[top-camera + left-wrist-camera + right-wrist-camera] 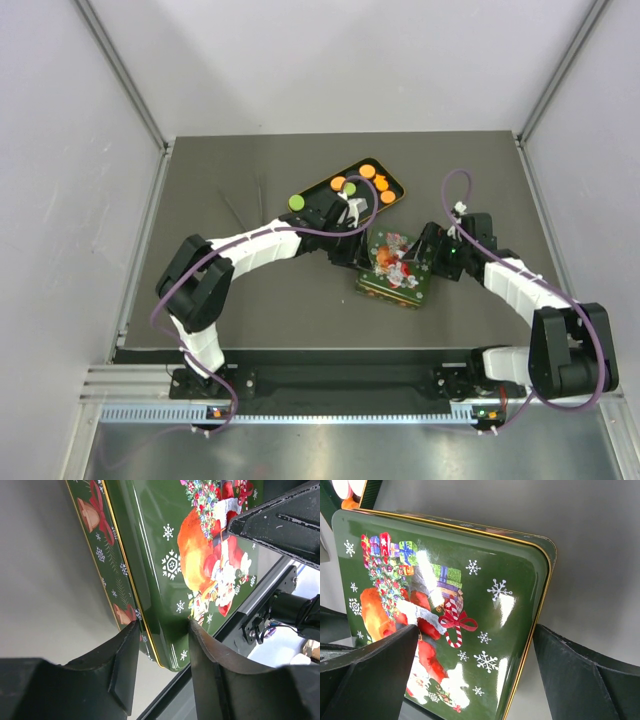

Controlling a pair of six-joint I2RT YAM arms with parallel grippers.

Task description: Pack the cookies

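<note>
The cookies (367, 172), orange discs with two green ones, lie on a black tray (318, 190) at the back of the dark mat. A green Christmas tin (395, 264) with its lid on sits just in front of the tray, slightly tilted. My left gripper (352, 244) is at the tin's left side. In the left wrist view the left gripper (162, 625) straddles a corner of the tin (150, 540), one finger on the side wall and one on the lid. My right gripper (428, 258) stands wide open. Its jaws (475, 630) straddle a corner of the tin (485, 580), and the outer finger is clear of the rim.
Thin dark sticks (247, 206) lie on the mat left of the tray. Grey enclosure walls (70, 200) stand on both sides and at the back. A metal rail (300, 380) runs along the near edge by the arm bases.
</note>
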